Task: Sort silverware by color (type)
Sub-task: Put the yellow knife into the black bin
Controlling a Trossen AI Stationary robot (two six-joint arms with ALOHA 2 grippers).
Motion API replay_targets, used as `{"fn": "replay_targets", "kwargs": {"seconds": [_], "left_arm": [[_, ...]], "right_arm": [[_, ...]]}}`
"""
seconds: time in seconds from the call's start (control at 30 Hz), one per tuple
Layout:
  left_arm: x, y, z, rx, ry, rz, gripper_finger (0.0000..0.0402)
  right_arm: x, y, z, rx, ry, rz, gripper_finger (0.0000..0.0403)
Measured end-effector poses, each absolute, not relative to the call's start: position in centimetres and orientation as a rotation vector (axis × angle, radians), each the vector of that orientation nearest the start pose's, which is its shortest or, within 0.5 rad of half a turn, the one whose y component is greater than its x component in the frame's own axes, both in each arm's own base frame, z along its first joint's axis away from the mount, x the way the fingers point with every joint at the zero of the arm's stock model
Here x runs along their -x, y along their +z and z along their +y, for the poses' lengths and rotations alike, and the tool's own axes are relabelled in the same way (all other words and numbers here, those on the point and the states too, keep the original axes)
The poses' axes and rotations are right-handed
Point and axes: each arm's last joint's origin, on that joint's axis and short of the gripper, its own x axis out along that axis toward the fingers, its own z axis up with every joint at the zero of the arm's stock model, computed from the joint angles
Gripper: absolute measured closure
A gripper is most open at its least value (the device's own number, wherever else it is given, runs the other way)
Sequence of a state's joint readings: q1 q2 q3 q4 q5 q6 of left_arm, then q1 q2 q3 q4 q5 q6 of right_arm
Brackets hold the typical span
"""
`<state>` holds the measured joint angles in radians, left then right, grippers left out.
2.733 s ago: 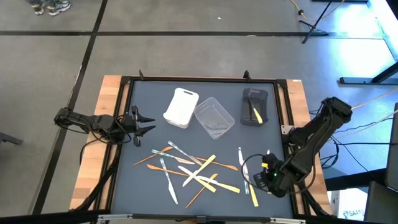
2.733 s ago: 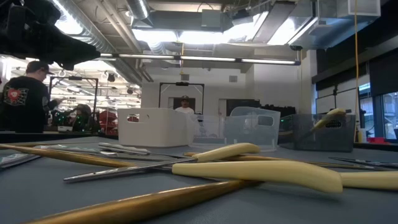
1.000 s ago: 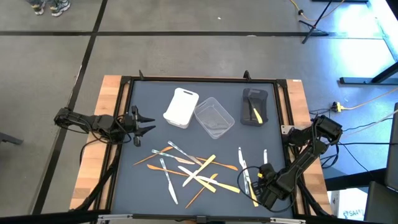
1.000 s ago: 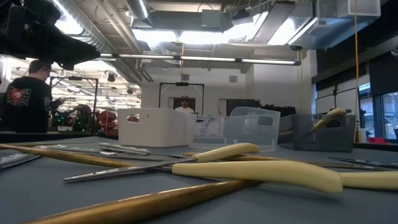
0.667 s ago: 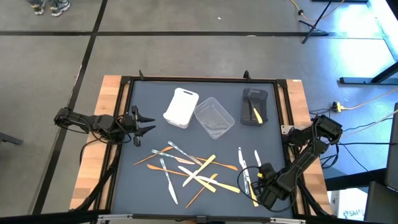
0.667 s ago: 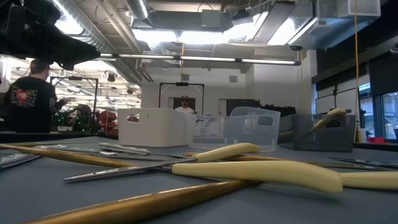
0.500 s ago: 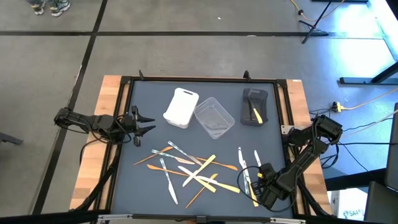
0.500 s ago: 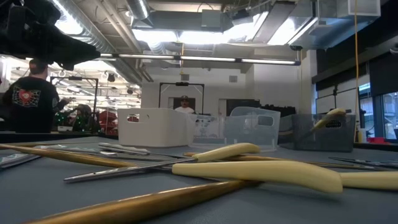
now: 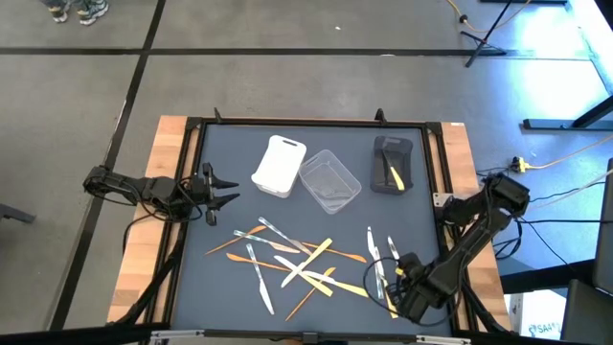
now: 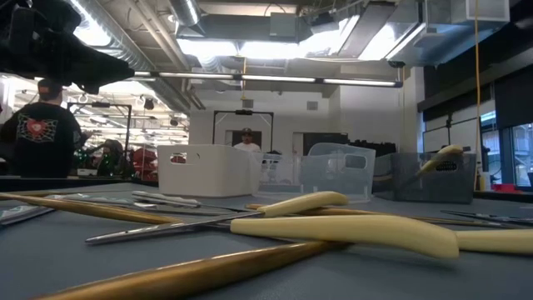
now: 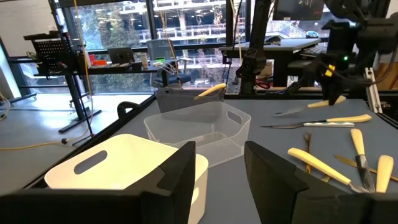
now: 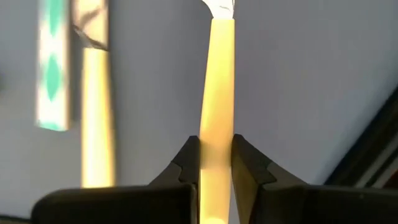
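We found the right gripper (image 9: pixel 400 284) low over the near right corner of the table (image 9: pixel 230 144), with its two fingers (image 12: pixel 186 163) pressed against either side of a yellow-handled knife (image 12: pixel 217 118); the handle ran straight out between the jaws, and the start of a silvery blade showed at its far end. In the left wrist view the same piece (image 11: pixel 328 101) hung from the right gripper (image 11: pixel 328 86) a little above the table surface. A second yellow handle (image 12: pixel 96 118) lay just beside the gripped one. The rest of the silverware (image 9: pixel 297 264) lay scattered in a crossed pile across the near middle of the table. One yellow piece (image 9: pixel 397 176) sat in the dark grey tub (image 9: pixel 392 164), with the clear tub (image 9: pixel 329 180) and the white tub (image 9: pixel 279 166) beside it. The left gripper (image 9: pixel 222 191) waited at the table's left edge, its fingers (image 11: pixel 181 171) spread apart and holding nothing.
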<state>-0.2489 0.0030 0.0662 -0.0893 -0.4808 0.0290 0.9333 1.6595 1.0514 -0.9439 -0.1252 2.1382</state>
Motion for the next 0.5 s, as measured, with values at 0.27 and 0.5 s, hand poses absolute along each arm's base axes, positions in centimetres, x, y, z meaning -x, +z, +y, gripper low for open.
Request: {"fn": "replay_targets", "kwargs": {"seconds": [0.27,0.5], "left_arm": [[-9.1,17.7,-0.9,-0.038,0.232,0.028,0.0269],[-9.1,17.7,-0.9,-0.038,0.232,0.028,0.0269]], "right_arm": [[-17.1,20.9,20.8,-0.987,-0.792,1.495,0.0363],[-17.7,23.4,18.2,-0.994,-0.676,1.429,0.0364]]}}
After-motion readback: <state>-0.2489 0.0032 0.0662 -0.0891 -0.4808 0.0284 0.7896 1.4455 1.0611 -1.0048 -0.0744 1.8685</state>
